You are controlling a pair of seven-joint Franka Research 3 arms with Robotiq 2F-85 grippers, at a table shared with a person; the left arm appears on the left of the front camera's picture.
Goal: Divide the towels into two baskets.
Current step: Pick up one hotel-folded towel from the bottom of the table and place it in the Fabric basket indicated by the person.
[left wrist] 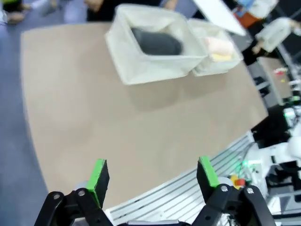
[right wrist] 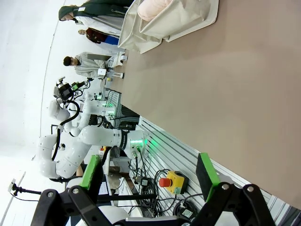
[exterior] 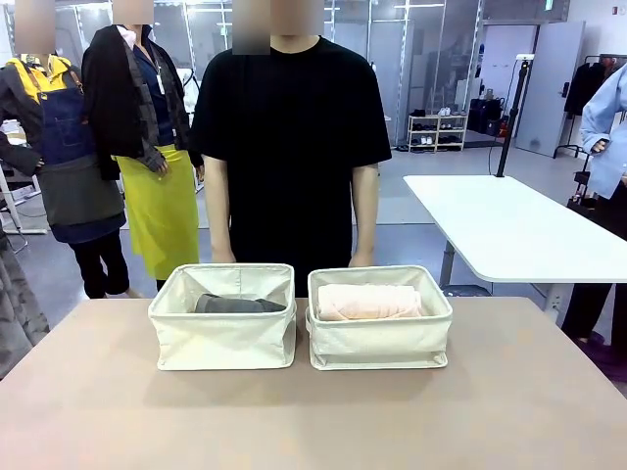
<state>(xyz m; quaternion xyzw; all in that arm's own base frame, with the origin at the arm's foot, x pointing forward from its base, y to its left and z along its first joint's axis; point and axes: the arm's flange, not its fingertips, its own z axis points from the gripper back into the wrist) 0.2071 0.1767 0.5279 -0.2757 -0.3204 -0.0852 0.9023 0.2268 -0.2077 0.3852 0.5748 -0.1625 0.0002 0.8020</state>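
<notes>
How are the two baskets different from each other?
The left basket holds a dark grey towel lying low inside; the right basket holds a cream-peach towel that fills it nearly to the rim. In the left wrist view, a pale yellow towel also shows in the right basket. Both are matching cream fabric bins, side by side.

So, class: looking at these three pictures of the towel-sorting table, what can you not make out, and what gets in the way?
- Front view: whatever lies beneath the dark grey towel and cream-peach towel; the basket walls hide it.
- Left wrist view: the yellow patch in the far basket is blurred; whether it is a towel is unclear.
- Right wrist view: the top edge cuts off the basket.
</notes>
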